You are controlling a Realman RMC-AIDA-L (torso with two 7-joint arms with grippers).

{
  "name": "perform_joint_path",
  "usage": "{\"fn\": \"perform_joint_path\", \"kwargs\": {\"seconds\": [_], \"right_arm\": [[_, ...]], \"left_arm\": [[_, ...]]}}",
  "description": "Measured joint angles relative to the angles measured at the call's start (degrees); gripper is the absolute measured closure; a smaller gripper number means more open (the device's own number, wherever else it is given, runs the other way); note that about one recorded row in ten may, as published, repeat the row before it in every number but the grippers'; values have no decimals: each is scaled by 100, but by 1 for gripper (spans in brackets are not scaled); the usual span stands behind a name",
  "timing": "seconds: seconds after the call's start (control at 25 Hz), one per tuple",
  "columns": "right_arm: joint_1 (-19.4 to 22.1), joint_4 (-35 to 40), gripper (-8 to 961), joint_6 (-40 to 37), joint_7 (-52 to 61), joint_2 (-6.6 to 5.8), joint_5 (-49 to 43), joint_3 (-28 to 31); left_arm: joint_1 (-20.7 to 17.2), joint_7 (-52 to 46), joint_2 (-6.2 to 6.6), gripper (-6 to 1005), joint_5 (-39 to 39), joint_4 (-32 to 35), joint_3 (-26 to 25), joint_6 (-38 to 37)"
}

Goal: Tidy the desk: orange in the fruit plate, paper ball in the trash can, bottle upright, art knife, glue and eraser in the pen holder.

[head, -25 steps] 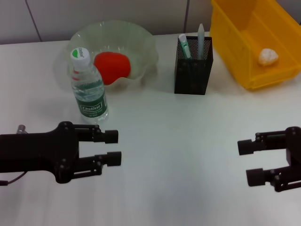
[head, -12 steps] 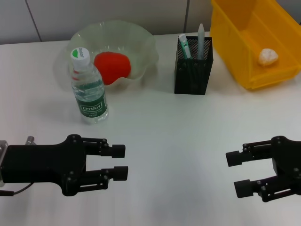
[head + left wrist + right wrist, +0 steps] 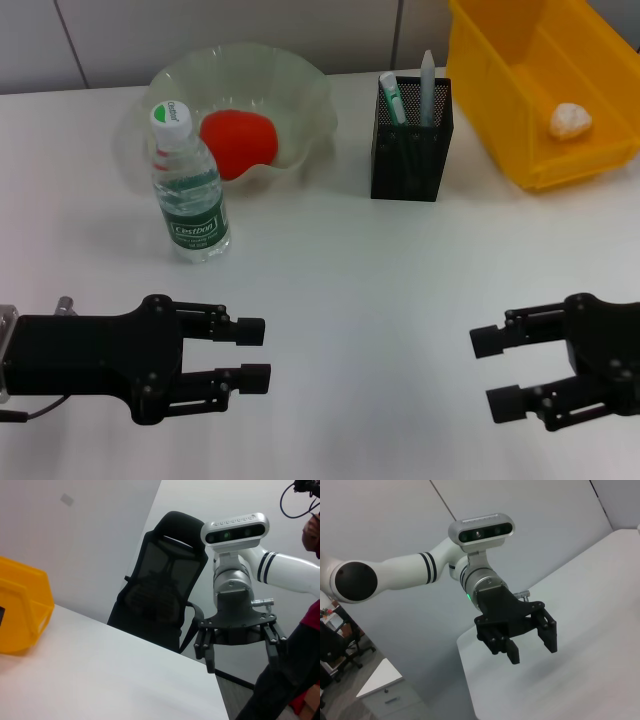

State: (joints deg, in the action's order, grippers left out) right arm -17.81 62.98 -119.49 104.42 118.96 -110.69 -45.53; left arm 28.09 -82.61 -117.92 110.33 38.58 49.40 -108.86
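Observation:
In the head view an orange lies in the clear fruit plate. The water bottle stands upright just in front of the plate. A black mesh pen holder holds a green-capped glue stick and a pale art knife; the eraser is not visible. A white paper ball rests inside the yellow trash can. My left gripper hovers open low at the front left, holding nothing. My right gripper hovers open at the front right, also holding nothing.
A black office chair stands beyond the table's edge in the left wrist view. Bare white tabletop lies between the two grippers and the objects at the back.
Both arms have drawn back toward the front edge and inward. The left gripper slid down and slightly right; the right gripper slid down and left. The objects have not moved.

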Motion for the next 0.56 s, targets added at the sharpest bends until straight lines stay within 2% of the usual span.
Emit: {"fn": "perform_joint_path", "kwargs": {"seconds": [0.24,0.56], "right_arm": [[-196,-303,192,57,-140,3,-5,1],[-181,-321,192,11,-148,15,1,1]], "left_arm": [[-16,0,37,503,0,10,-1,0],[-87,0,47,503,0,18,-9,-3]]}}
